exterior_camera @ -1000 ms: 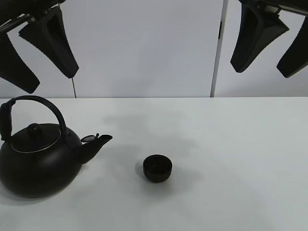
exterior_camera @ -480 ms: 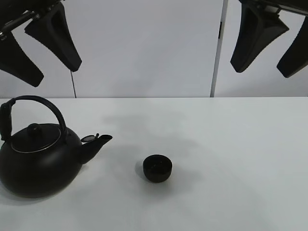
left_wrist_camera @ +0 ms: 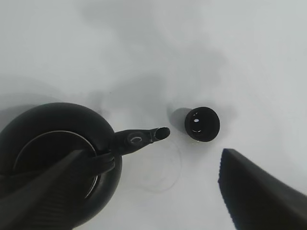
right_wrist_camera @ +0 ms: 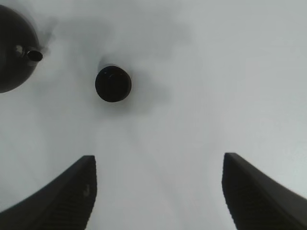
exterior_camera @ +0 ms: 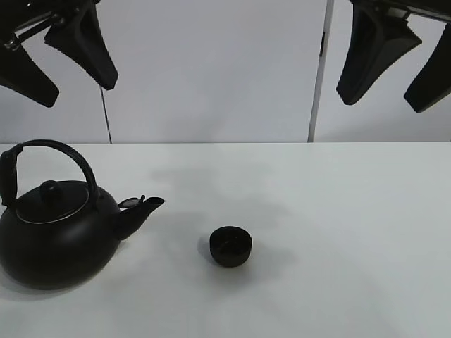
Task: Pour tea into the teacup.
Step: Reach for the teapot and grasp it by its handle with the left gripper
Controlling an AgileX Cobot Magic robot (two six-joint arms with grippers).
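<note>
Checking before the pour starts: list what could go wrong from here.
1. The teacup is tiny beside the kettle and stands apart from its spout; a thin stream could easily miss it and wet the table.
2. The left gripper hangs open, high over the arched handle; an off-centre grab may let the kettle swing.

We count one kettle (exterior_camera: pixel 56 239), and on it one arched handle (exterior_camera: pixel 74 156), one lid knob (exterior_camera: pixel 50 189) and one spout (exterior_camera: pixel 141 211). One teacup (exterior_camera: pixel 230 246), in all three views. Two grippers: left gripper (exterior_camera: pixel 79 91) and right gripper (exterior_camera: pixel 382 103). Two fingers (exterior_camera: pixel 88 42) on each, so four in total. One table (exterior_camera: pixel 338 232). Behind it, two upright strips: one pale strip (exterior_camera: pixel 318 84) and one thin dark strip (exterior_camera: pixel 106 120).
</note>
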